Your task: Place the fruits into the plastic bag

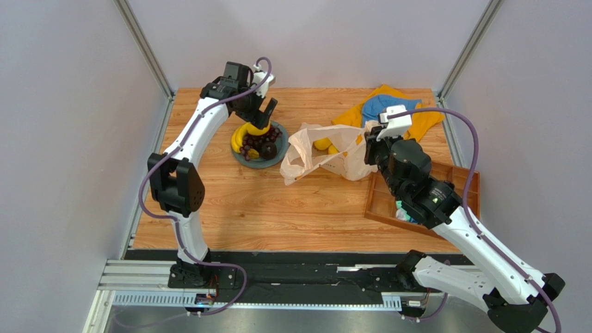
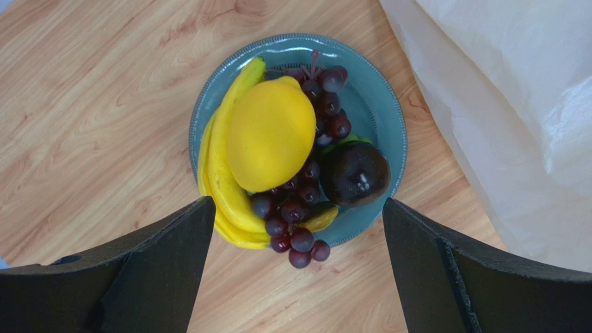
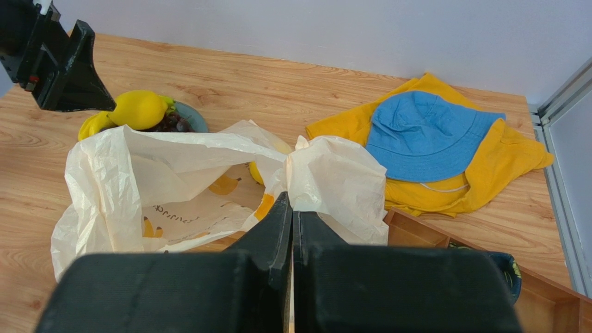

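Wooden worktop [image 1: 278, 208], fruits [image 2: 271, 135] on plate [image 2: 375, 111] straight under left hand [image 2: 297, 202], spread wide. Bag [image 3: 174, 173] lying crumpled just beside plate, rim pinched in right hand [image 3: 292, 208], pressed together.

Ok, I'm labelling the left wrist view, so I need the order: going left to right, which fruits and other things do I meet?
Left to right: bananas → yellow fruit → dark round fruit → plastic bag.

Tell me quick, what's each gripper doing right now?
Left gripper: open, empty, over the plate.
Right gripper: shut on the plastic bag edge.
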Tool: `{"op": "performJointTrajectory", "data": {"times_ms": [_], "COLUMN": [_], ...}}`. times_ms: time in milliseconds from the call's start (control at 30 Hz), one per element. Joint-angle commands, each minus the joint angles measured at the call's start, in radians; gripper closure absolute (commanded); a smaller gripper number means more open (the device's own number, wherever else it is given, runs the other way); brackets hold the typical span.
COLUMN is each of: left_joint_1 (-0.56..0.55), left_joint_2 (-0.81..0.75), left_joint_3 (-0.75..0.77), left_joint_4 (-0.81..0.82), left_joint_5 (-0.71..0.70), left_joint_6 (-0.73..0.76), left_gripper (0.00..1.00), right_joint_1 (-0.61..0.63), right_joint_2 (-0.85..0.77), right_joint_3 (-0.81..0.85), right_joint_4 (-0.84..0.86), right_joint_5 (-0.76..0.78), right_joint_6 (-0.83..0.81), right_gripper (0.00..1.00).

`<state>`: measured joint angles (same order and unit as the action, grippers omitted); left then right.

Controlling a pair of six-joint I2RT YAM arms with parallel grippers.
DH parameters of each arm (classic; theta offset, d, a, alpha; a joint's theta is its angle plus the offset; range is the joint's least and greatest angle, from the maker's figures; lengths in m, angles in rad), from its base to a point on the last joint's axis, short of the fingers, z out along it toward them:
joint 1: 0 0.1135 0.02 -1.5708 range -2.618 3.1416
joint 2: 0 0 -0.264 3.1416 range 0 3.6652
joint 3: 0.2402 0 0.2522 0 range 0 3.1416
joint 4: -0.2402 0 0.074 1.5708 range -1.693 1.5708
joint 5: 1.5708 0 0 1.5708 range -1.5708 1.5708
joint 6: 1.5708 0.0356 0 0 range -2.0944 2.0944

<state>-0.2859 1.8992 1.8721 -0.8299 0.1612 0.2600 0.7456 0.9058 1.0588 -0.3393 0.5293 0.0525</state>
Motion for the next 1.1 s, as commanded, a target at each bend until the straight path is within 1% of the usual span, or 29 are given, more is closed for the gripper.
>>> {"op": "performJointTrajectory", "data": {"times_ms": [0, 133, 200, 400, 600, 733, 1067], "left_joint_1": [0.065, 0.105, 0.108, 0.108, 0.108, 0.108, 0.100], "left_joint_2": [0.050, 0.147, 0.172, 0.216, 0.241, 0.255, 0.278], "left_joint_3": [0.082, 0.163, 0.173, 0.191, 0.186, 0.182, 0.180], "left_joint_4": [0.024, -0.021, -0.011, -0.009, -0.009, -0.012, -0.011], "left_joint_5": [0.109, 0.178, 0.164, 0.184, 0.219, 0.218, 0.216], "left_joint_6": [0.039, -0.014, -0.024, -0.039, -0.053, -0.056, -0.071], "left_gripper": [0.01, 0.04, 0.04, 0.05, 0.08, 0.09, 0.14], "right_joint_1": [-0.006, -0.008, -0.009, -0.008, -0.008, -0.008, -0.008], "right_joint_2": [-0.028, -0.034, -0.036, -0.036, -0.028, -0.027, -0.024], "right_joint_3": [-0.003, -0.003, 0.000, 0.004, 0.006, 0.004, 0.003], "right_joint_4": [0.037, 0.036, 0.031, 0.022, 0.023, 0.023, 0.025], "right_joint_5": [-0.031, -0.041, -0.040, -0.041, -0.043, -0.048, -0.046], "right_joint_6": [0.017, 0.018, 0.020, 0.023, 0.021, 0.023, 0.021], "right_gripper": [1.00, 1.00, 1.00, 1.00, 1.00, 1.00, 1.00]}}
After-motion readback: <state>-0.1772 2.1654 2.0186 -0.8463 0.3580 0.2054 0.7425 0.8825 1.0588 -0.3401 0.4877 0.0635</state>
